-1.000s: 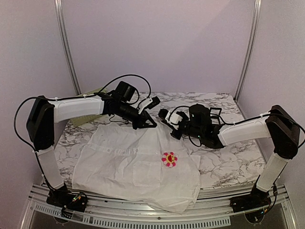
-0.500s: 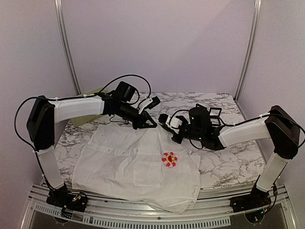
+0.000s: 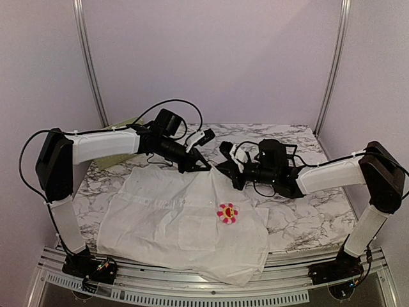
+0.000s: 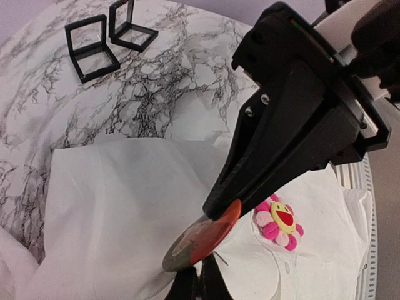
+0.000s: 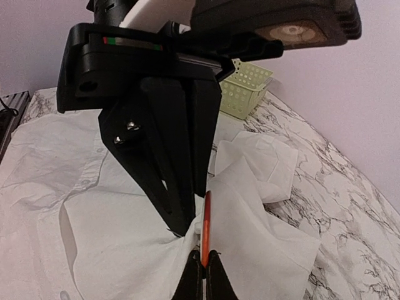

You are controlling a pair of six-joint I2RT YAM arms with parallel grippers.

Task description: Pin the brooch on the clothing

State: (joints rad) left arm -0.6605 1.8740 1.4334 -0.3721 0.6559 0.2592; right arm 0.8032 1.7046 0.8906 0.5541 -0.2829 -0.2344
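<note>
The white shirt lies spread on the marble table, with a pink and yellow flower brooch on its chest. My right gripper is shut on a round orange brooch, held edge-up against a raised fold of the shirt. In the left wrist view the brooch shows as an orange and grey disc at the right gripper's tip. My left gripper is shut, pinching shirt fabric just under the disc. Both grippers meet at the shirt's far edge.
Two black open frames stand on the marble beyond the shirt, and show in the top view behind the right arm. A pale green basket sits at the far left of the table. The flower brooch lies close below the grippers.
My right gripper has turned and shifted slightly beside the left gripper at the shirt's far edge. The left arm and the shirt have hardly moved.
</note>
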